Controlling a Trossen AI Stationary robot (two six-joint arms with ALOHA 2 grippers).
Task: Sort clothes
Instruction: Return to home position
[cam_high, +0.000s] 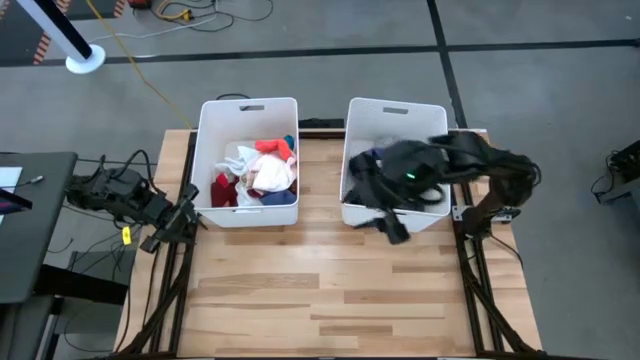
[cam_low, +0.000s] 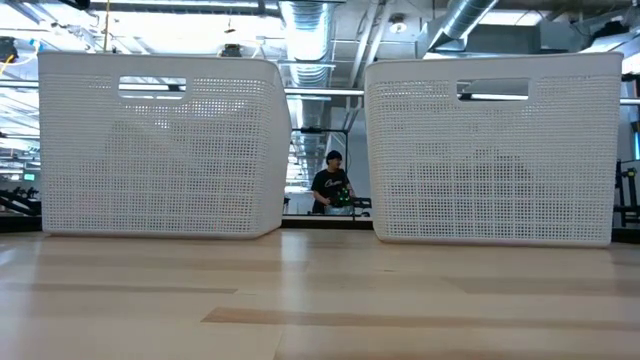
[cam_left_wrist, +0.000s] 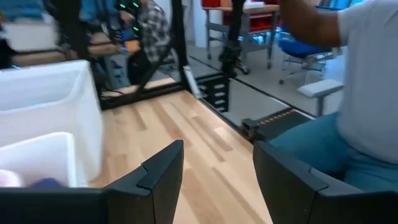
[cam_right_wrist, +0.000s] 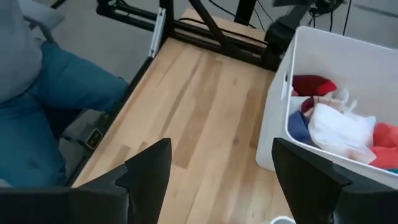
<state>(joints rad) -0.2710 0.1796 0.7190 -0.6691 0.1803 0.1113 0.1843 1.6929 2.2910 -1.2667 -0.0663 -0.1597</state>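
Left hand (cam_left_wrist: 217, 152), parked at 9 o'clock, and right hand (cam_right_wrist: 221, 155) both gape empty. The right hangs high above the 1 o'clock bin's rim; swinging home would clear it.

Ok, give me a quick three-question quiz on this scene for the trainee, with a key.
1. True or false: the left tool and the right tool each grip a sock.
2. Where do the red, white and blue clothes lie? A) in the left bin B) on a shelf C) in the right tool
3. Fill in: in the high view the right arm partly hides the ___ bin.

Key
1. False: both tools are open and empty; the left one waits beside the table's left edge.
2. A
3. right: the right bin.
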